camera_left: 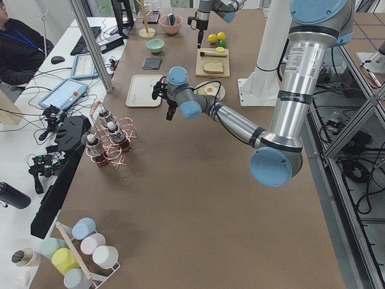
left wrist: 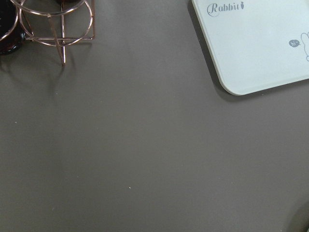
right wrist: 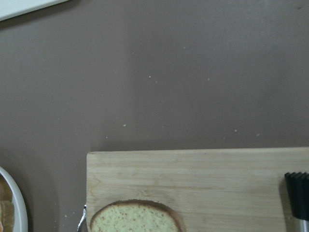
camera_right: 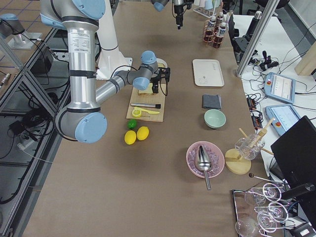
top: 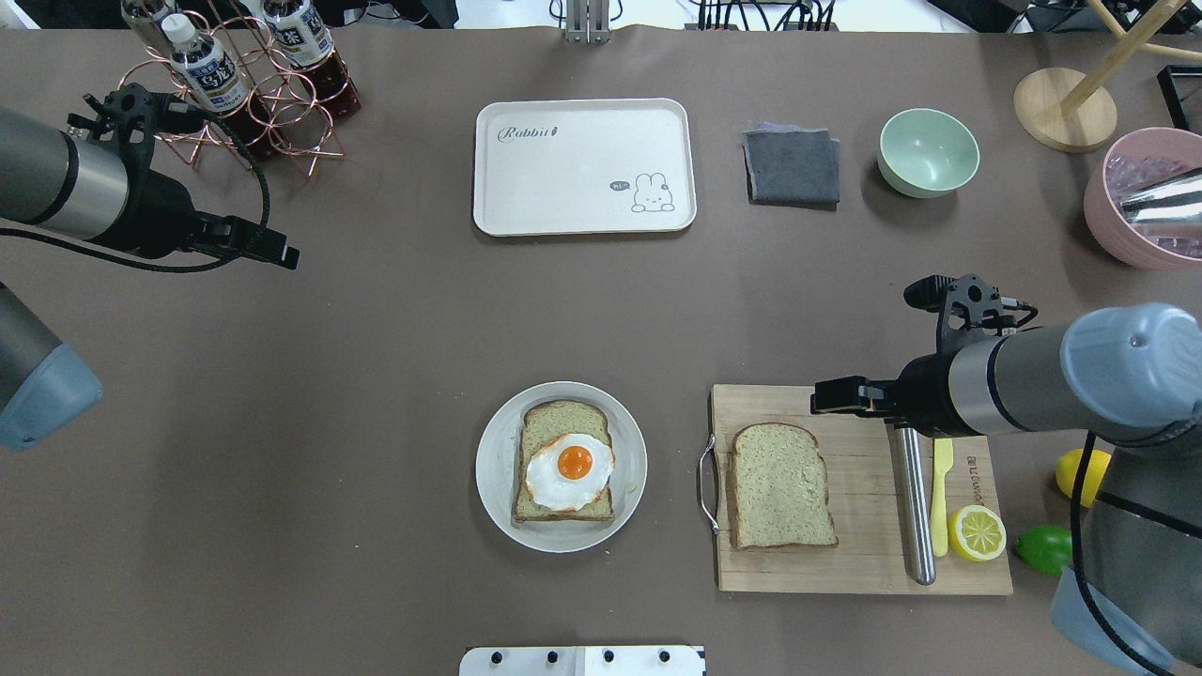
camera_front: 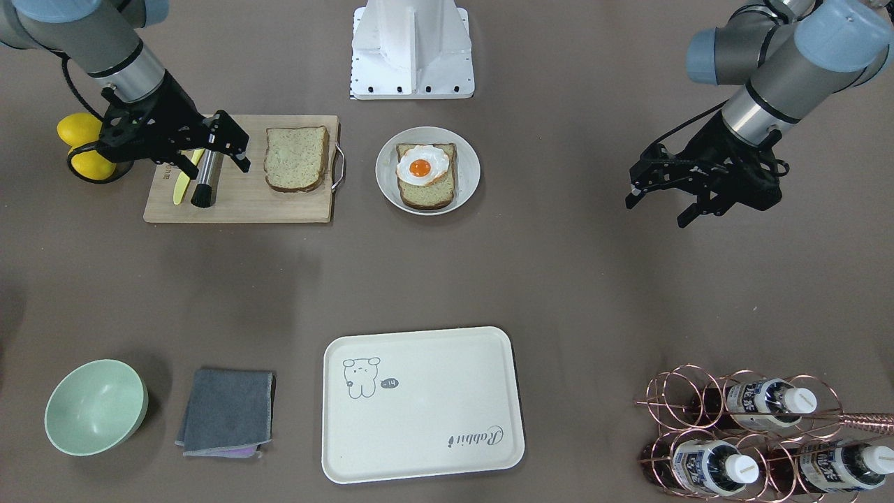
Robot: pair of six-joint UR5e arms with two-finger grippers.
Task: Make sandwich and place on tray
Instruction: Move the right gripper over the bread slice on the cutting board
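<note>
Left jaws wide open, empty, right jaws likewise, over board (top: pixel 864 568)

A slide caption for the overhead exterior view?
Egg-topped bread slice on plate; second slice on cutting board; tray beyond.

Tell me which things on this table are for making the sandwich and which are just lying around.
For the job: loose bread slice, egg-topped bread slice, tray.

Just lying about: green bowl, grey cloth, bottle rack, lemon half, yellow knife, steel rod.
</note>
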